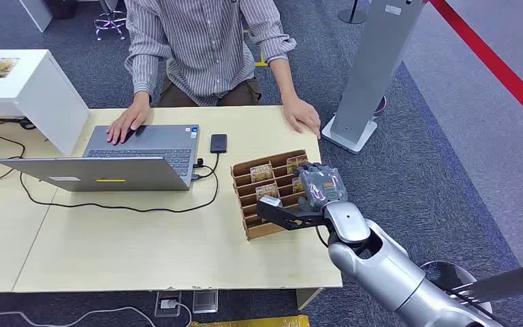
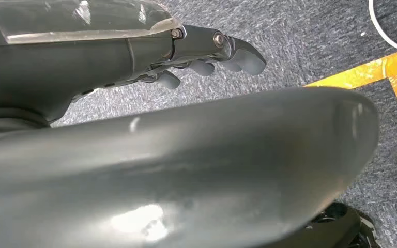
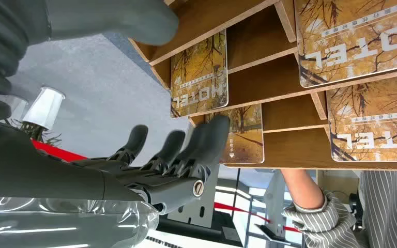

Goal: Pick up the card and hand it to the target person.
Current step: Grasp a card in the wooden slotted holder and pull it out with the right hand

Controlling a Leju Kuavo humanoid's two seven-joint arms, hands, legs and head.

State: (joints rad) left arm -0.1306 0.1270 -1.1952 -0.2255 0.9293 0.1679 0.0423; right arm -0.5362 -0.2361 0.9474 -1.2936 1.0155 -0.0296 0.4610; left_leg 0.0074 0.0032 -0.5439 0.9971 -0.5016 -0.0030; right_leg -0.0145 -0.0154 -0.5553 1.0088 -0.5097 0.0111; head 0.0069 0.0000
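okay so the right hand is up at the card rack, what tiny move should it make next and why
Probably curl the fingers onto the nearest card. The right hand is at the rack, one finger over that card's edge, the thumb apart, nothing held yet.

An office corner with grey carpet and a pale wooden desk.

The desk [image 1: 143, 252] stands on speckled grey carpet [image 1: 449, 136], with a red barrier belt running diagonally above the floor to one side. A tall grey stand on a white base [image 1: 374, 68] rises just beside the desk. A white box-like unit [image 1: 24, 85] sits at the desk's far corner. Yellow tape [image 2: 393, 72] marks the carpet.
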